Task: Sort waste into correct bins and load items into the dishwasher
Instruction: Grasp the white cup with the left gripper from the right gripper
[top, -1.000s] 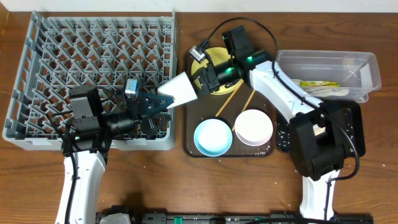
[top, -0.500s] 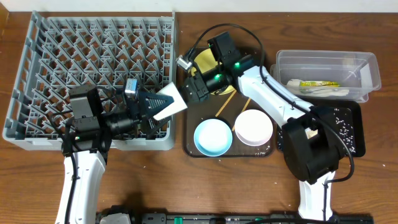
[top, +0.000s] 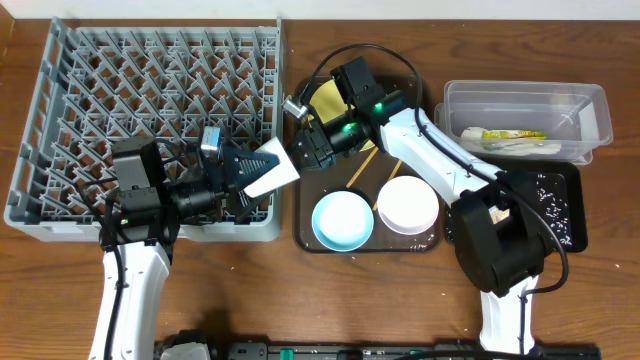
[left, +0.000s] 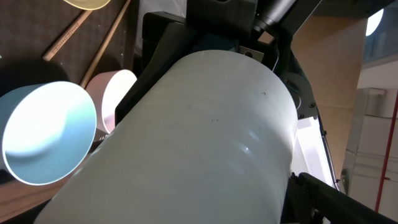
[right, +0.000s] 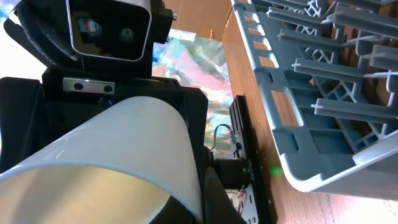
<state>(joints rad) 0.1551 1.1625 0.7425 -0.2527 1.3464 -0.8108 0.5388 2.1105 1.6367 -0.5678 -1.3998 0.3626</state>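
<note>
This is a robotics lab bench staged as a dishwashing station: a grey dish rack on a wooden table, one cabled robot arm at the rack's near edge, another arm right of it, over a brown tray and beside a clear tub.

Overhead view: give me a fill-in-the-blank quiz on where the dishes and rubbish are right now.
1. The white cup hangs over the right rim of the grey ____.
2. The white bowl sits beside a second bowl, coloured light ____.
3. The printed wrapper lies inside the ____ plastic tub.
Missing words: dish rack; blue; clear.
</note>
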